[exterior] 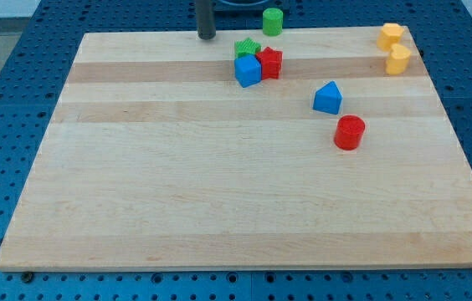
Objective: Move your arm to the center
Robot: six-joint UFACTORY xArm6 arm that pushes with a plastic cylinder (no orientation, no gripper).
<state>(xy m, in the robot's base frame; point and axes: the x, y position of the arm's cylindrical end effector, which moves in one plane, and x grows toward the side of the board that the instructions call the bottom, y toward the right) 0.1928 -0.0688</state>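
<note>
My tip [207, 37] stands at the top edge of the wooden board [177, 184], left of the middle, with the rod running out of the view's top. It touches no block. The nearest blocks are a cluster to its right: a green star block [245, 47], a blue cube [248, 70] and a red star-like block [270, 63], pressed together. A green cylinder [272, 21] stands at the top edge, right of my tip.
A blue triangular block [328, 98] and a red cylinder [349, 132] lie right of the board's middle. Two yellow blocks sit at the top right corner, one [391, 36] above the other [398, 59]. Blue perforated table surrounds the board.
</note>
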